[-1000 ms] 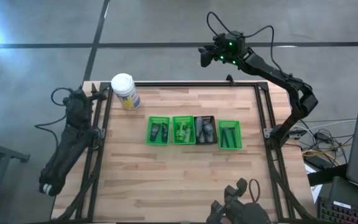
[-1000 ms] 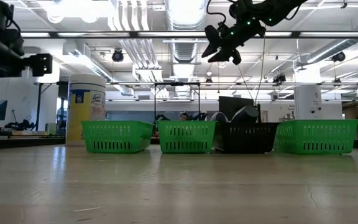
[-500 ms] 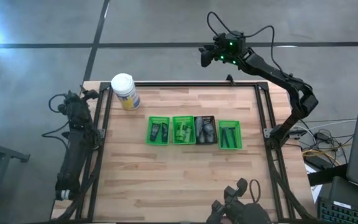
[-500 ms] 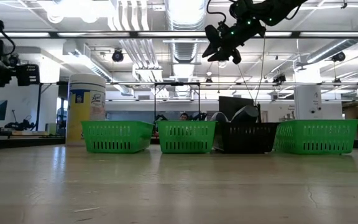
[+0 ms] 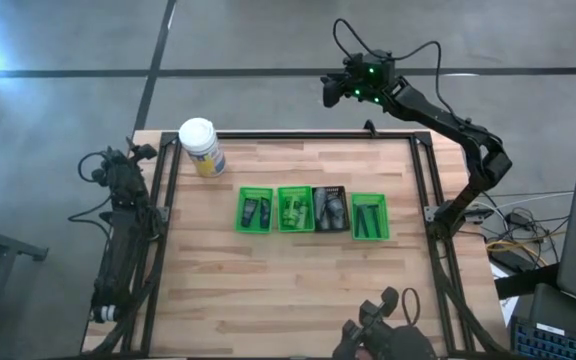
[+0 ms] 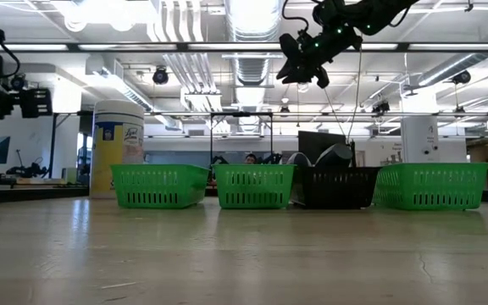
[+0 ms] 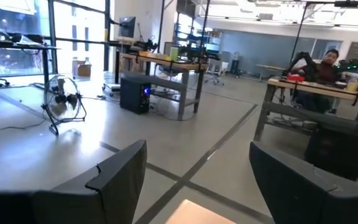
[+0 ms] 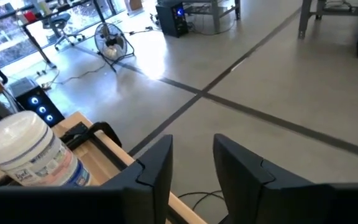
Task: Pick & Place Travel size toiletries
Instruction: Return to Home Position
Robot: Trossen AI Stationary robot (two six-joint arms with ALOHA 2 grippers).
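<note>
Left tool [image 6: 39,102] dropped slightly, pulled back; arm [image 5: 116,250] straightened beside table [image 5: 298,290].

Right gripper [image 8: 193,152], jaws slightly apart, over floor [image 8: 260,81]; white canister [image 8: 27,152] apparently near table [image 8: 73,119].

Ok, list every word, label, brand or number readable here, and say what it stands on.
No text can be read with certainty.
Label on the white canister: there is printed wording, but it is too blurred to read in any view.
Print on the toiletries in the bins: too small to read, if there is any.
</note>
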